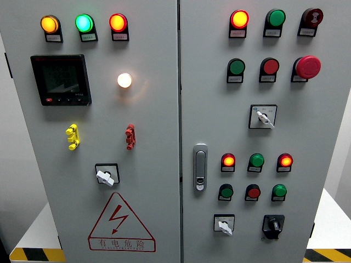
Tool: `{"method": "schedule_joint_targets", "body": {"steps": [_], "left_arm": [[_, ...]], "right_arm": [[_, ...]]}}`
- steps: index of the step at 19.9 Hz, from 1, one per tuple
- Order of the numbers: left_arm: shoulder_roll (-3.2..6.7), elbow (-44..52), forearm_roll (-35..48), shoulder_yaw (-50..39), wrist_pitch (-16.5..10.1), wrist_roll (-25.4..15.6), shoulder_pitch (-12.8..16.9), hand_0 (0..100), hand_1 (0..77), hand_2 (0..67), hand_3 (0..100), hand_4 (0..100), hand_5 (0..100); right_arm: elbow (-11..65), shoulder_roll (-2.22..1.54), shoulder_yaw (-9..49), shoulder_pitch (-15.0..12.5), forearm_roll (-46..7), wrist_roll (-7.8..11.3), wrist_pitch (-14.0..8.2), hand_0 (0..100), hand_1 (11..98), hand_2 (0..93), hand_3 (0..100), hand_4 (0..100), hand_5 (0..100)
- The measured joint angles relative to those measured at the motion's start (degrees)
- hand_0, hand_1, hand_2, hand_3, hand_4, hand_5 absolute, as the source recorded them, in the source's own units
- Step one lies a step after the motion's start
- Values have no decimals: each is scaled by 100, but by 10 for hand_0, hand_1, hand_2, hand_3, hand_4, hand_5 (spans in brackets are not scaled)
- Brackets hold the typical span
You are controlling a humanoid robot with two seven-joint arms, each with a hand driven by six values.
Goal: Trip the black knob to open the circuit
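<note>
While no robot hand is showing in view, finger state can't be told. Black knob [273,224] is sitting at cabinet [241,131] lower right, beside white selector [224,224]. Recommending: approach square-on, pinch knob w/ fingertips, rotate firmly, avoiding adjacent pushbuttons.

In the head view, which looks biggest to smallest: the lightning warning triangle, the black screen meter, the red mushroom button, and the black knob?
1. Lightning warning triangle
2. Black screen meter
3. Red mushroom button
4. Black knob

The last two look close in size, so that order is unsure.
</note>
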Motion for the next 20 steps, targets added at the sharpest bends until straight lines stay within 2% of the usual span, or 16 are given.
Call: {"method": "schedule_joint_targets", "body": {"steps": [7, 12, 14, 16, 20], "left_arm": [[3, 0, 0, 0, 0, 0, 0, 0, 29, 129, 213, 66, 15], [6, 0, 0, 0, 0, 0, 8, 0, 29, 129, 213, 66, 15], [6, 0, 0, 0, 0, 0, 9, 0, 30, 129, 213, 66, 15], [7, 0, 0, 0, 0, 0, 9, 0, 30, 129, 213, 66, 15], [7, 0, 0, 0, 0, 0, 9, 0, 30, 129, 213, 66, 15]], "right_arm": [[1, 6, -139, 258, 1, -5, -8, 662, 347, 35, 156, 120, 242], [-10, 7, -224, 293, 130, -9, -2, 659, 349, 35, 158, 120, 242], [-2, 7, -31, 313, 69, -19, -2, 656, 352, 35, 160, 120, 242], [56, 8, 491, 330, -336, -97, -5, 652, 356, 36, 163, 120, 241], [150, 14, 2121, 247, -2173, -335, 28, 649, 359, 36, 163, 121, 241]]}}
